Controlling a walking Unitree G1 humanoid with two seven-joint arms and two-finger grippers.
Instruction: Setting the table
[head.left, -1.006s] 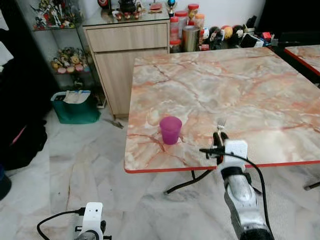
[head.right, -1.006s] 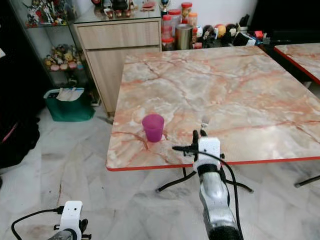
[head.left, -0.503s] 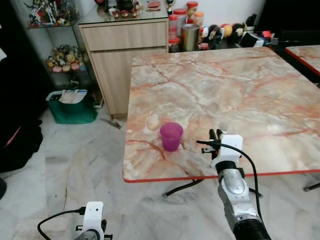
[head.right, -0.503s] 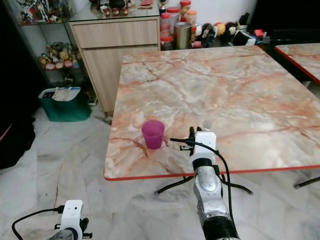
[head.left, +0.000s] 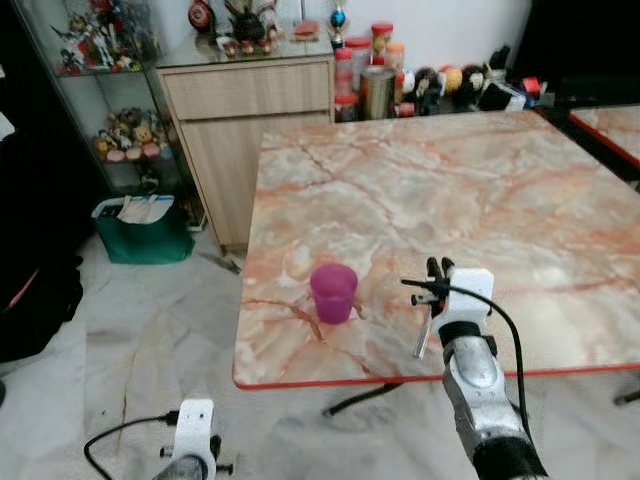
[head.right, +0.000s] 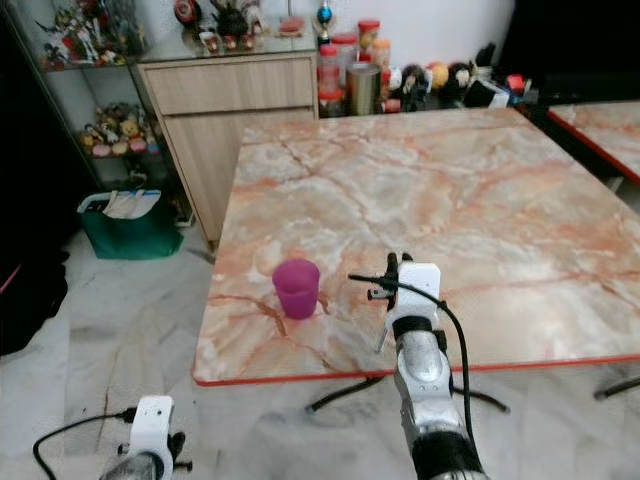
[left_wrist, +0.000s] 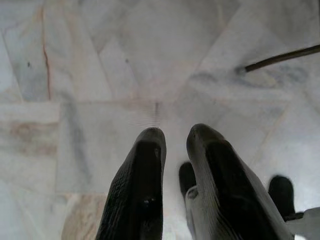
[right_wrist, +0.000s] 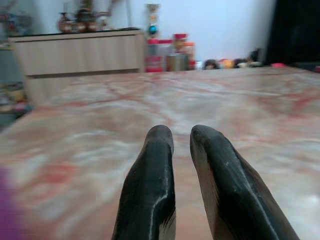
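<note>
Right gripper (head.left: 437, 268) hung over the table's (head.left: 480, 190) near edge, right of the purple cup (head.left: 333, 292), not touching it. A fork (head.left: 423, 336) hung down from its fingers. Cup stood upright near the front left corner. Cabinet (head.left: 245, 100) behind the table, green bag (head.left: 143, 222) on the floor. Right eye view: same layout.

Left wrist view: left gripper (left_wrist: 175, 137) over floor tiles, fingers nearly together, holding nothing.

Right wrist view: fingers (right_wrist: 155, 170) a narrow gap apart, nothing visible between the tips, tabletop beyond.
</note>
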